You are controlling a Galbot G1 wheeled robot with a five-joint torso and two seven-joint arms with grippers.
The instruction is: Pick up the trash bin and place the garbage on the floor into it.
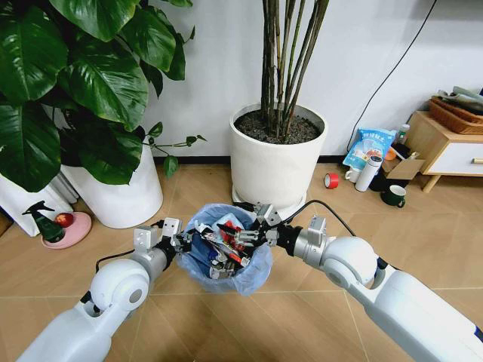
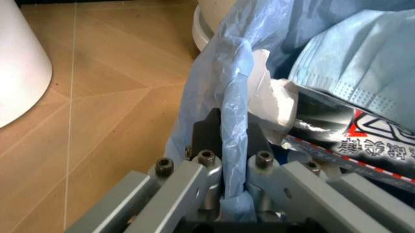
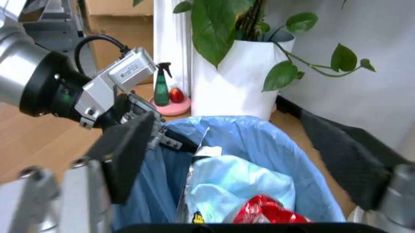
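The trash bin (image 1: 226, 264), lined with a crinkly light-blue bag, hangs a little above the floor (image 1: 302, 320) between my arms. My left gripper (image 1: 181, 243) is shut on its left rim; in the left wrist view the dark pads (image 2: 209, 128) pinch the bag-covered rim (image 2: 234, 102). My right gripper (image 1: 253, 234) is open over the bin's right side, its fingers (image 3: 129, 145) spread wide above the opening. Inside lies garbage: a pale teal mask (image 2: 363, 63), a white tissue (image 2: 279, 99), a silvery wrapper (image 2: 350, 138) and a red wrapper (image 3: 266, 211).
A big white plant pot (image 1: 275, 162) stands just behind the bin, another (image 1: 121, 192) to the left beside a spray bottle on a pink dish (image 1: 49, 226). At back right are a red tape roll (image 1: 331, 180), white bottle (image 1: 368, 173), dark mug (image 1: 393, 196) and wooden cabinet (image 1: 453, 147).
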